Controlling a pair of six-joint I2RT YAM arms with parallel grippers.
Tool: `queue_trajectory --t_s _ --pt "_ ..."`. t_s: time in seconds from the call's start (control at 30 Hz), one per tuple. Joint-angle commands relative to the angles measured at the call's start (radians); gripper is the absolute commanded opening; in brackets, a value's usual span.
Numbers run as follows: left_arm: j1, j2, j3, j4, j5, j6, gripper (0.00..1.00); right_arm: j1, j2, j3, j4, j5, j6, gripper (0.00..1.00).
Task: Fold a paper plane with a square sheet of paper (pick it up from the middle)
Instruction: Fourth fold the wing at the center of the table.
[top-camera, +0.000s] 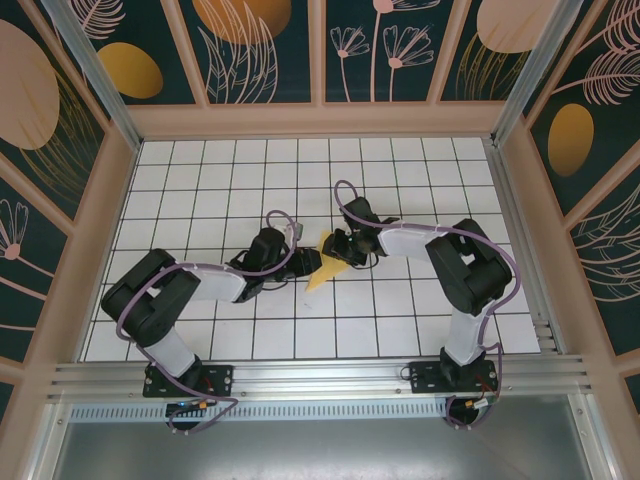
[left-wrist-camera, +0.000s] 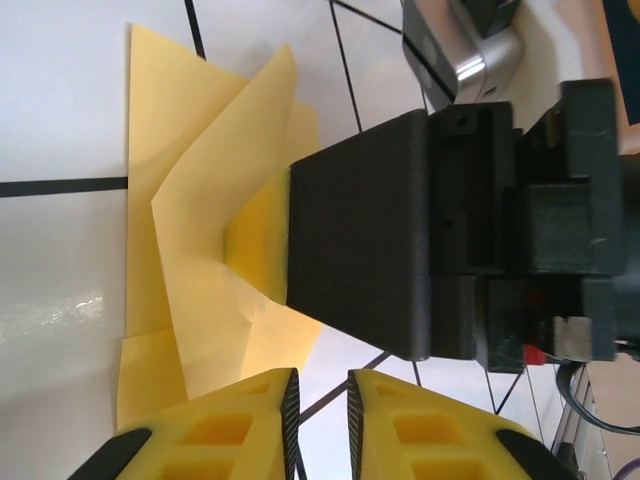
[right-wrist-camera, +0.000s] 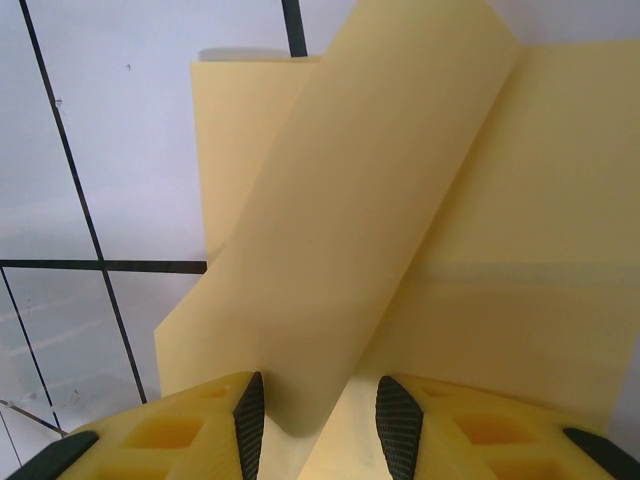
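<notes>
the square sheet of paper (top-camera: 320, 268), pale yellow, lies half-folded on the table (top-camera: 200, 180), one flap curled up.

The left arm (top-camera: 160, 295) and right arm (top-camera: 465, 265) are black and jointed, with white shells on the long links and black bases (top-camera: 187, 380). A purple cable (top-camera: 122, 312) loops along each. The left gripper (left-wrist-camera: 322, 385) and right gripper (right-wrist-camera: 320, 390) have yellow fingers (left-wrist-camera: 230, 430) with moulded pockets and black ribbed pads (right-wrist-camera: 249, 415).

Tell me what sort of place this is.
Probably a robot test cell rather than a home or workshop. A white grid-tiled table is boxed in by leaf-patterned wall panels. The left arm and right arm are bolted to an aluminium rail, working on yellow paper.
</notes>
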Motion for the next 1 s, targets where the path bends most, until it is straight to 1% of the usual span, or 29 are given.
queue_trajectory --t_s 0.0,0.17,0.4,0.8,0.97 --pt "-0.005 0.031 0.034 -0.042 0.036 0.004 0.23 -0.001 0.117 -0.056 -0.118 0.125 0.014 0.41" --pt "-0.005 0.076 0.06 -0.094 0.023 0.005 0.22 -0.001 0.121 -0.054 -0.123 0.127 0.016 0.41" --pt "-0.003 0.087 0.073 -0.137 -0.02 0.011 0.21 0.0 0.121 -0.058 -0.121 0.127 0.017 0.41" --pt "-0.004 0.103 0.075 -0.138 -0.034 0.008 0.19 0.0 0.128 -0.058 -0.128 0.131 0.017 0.4" --pt "-0.004 0.112 0.076 -0.145 -0.043 0.005 0.19 0.001 0.142 -0.053 -0.139 0.133 0.018 0.38"
